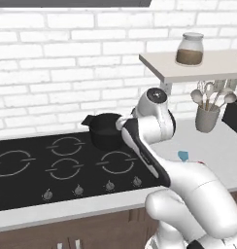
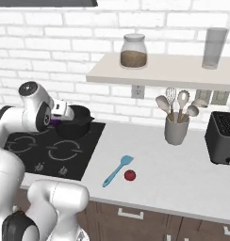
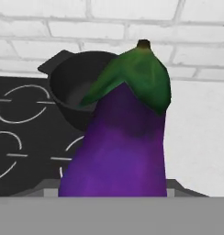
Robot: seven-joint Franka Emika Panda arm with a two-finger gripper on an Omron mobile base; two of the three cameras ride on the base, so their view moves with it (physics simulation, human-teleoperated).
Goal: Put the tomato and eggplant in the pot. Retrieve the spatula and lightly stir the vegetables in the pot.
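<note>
The purple eggplant point(image 3: 123, 147) with its green cap fills the hand view, and my gripper point(image 2: 57, 120) is shut on it; its fingertips are hidden behind it. A sliver of the eggplant point(image 2: 54, 123) shows under the hand. Just beyond stands the black pot point(image 3: 70, 89), on the back right burner point(image 1: 105, 130), beside my hand point(image 2: 78, 122). Its inside looks bare. On the counter lie the light-blue spatula point(image 2: 118, 171) and, right of its handle, the small red tomato point(image 2: 130, 175). In the left base view my arm hides most of the spatula point(image 1: 183, 155).
The black cooktop point(image 1: 38, 165) has knobs along its front edge. A grey utensil cup point(image 2: 176, 129) with spoons and a whisk stands by the wall, a black toaster point(image 2: 223, 138) to its right. The shelf point(image 2: 159, 73) above carries a jar point(image 2: 134, 51) and a glass point(image 2: 214, 47).
</note>
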